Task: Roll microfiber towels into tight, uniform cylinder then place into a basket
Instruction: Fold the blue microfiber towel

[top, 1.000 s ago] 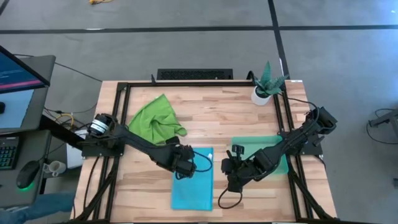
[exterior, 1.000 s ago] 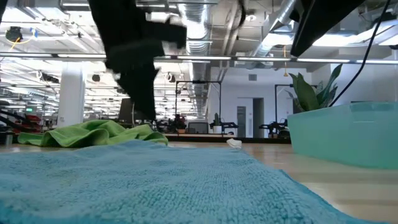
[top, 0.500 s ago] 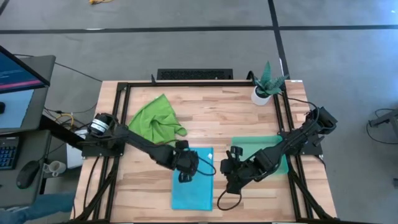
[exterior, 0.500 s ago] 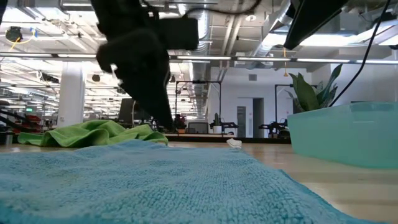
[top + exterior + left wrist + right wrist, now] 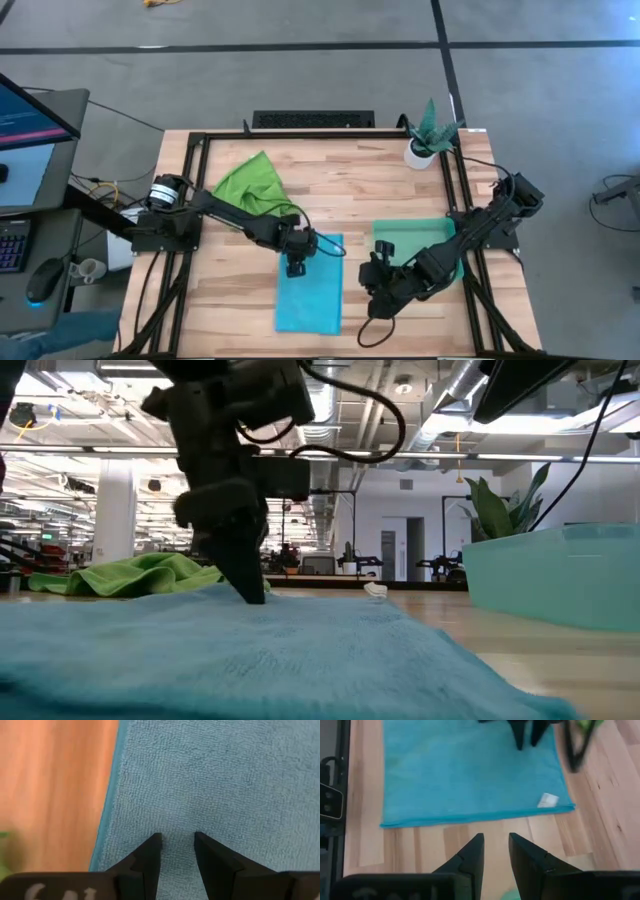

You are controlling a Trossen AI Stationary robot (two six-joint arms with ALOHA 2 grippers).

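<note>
Left gripper (image 5: 296,268) fingers slightly spread, tips on blue towel (image 5: 309,285) near its far edge. Right gripper (image 5: 377,280) fingers slightly spread, empty, between towel and basket (image 5: 400,236).

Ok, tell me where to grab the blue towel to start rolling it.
Probably its far short edge, from above: the blue towel lies flat on the table, its rim offering the only pinchable lip. The left gripper already touches down there, fingers slightly parted; the right gripper hovers beside.
</note>
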